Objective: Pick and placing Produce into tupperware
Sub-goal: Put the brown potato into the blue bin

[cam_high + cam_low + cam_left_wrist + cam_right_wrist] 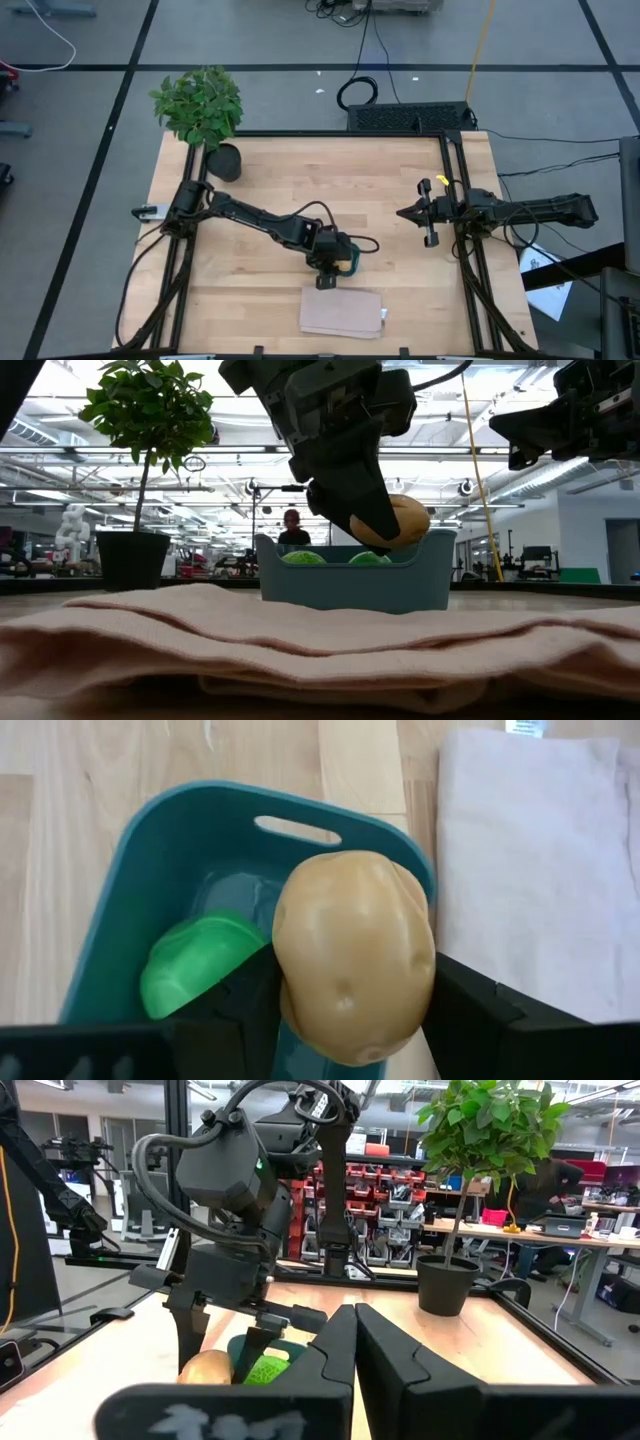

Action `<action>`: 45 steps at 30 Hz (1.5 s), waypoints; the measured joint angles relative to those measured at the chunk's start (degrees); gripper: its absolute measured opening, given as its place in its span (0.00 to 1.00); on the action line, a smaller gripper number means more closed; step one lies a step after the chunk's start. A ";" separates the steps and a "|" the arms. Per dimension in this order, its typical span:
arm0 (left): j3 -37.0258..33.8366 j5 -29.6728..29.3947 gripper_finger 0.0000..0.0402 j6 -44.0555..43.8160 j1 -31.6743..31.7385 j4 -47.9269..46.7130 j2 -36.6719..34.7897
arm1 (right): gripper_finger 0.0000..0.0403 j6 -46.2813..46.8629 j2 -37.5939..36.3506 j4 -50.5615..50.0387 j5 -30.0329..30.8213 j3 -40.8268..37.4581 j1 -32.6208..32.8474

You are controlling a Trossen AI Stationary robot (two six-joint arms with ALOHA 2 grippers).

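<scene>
The teal-blue tupperware [348, 263] stands on the table at mid-front, just beyond a beige cloth [342, 311]. Two green pieces [303, 557] [370, 557] lie inside it; one also shows in the left wrist view [195, 965]. My left gripper [328, 266] is over the tupperware, shut on the orange-tan piece [355, 955]. My right gripper [403, 213] waits shut and empty above the table's right part, clear of everything. My left gripper pinches the orange-tan piece by two opposite sides [290, 970] between its two fingers [235, 1015]. The fingers come from above, slanting down. The piece [402, 520] is lifted clear, at about rim height over the tupperware's side toward the cloth.
A potted plant [203, 110] stands at the table's far left corner. The folded beige cloth [320, 640] lies near the front edge, right beside the tupperware. Bare wood lies between the two arms. A person [291, 525] shows far off in the room.
</scene>
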 joint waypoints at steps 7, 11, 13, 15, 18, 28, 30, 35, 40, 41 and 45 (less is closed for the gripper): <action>0.00 -1.01 0.49 0.27 -0.01 -0.22 0.00 | 0.00 -0.01 -0.02 0.00 -0.01 0.00 -0.02; 0.00 -0.99 0.49 -1.22 0.01 -0.15 -0.02 | 0.00 -0.01 0.00 0.00 -0.01 0.00 0.00; 0.00 -1.01 0.49 -2.47 0.01 -0.11 -0.02 | 0.00 0.01 -0.01 0.01 -0.01 0.00 -0.02; -0.01 -0.99 0.49 -2.42 -0.02 -0.03 0.14 | 0.00 0.01 -0.02 0.01 -0.01 0.00 -0.02; -0.05 -1.08 0.49 -1.66 -0.22 0.04 0.75 | 0.00 0.01 0.00 0.00 0.00 0.00 0.00; 0.02 -1.06 0.49 -0.46 0.24 0.52 1.68 | 0.00 0.01 -0.01 0.04 -0.01 0.00 -0.02; -0.04 -0.82 0.49 0.10 0.24 -0.23 2.29 | 0.00 0.00 -0.02 0.07 0.00 0.00 0.00; -0.04 -0.71 0.49 0.91 0.23 0.12 2.93 | 0.00 -0.35 -0.04 -0.04 0.01 0.00 0.00; -0.04 -0.75 0.49 1.05 0.24 0.35 2.91 | 0.00 -0.43 -0.01 0.08 0.01 0.00 -0.01; -0.04 -0.75 0.49 1.05 0.28 0.35 2.92 | 0.00 -0.43 0.00 0.04 0.00 0.00 0.00; -0.04 -0.76 0.49 1.05 0.28 0.36 2.91 | 0.00 -0.43 -0.02 0.04 -0.01 0.00 -0.02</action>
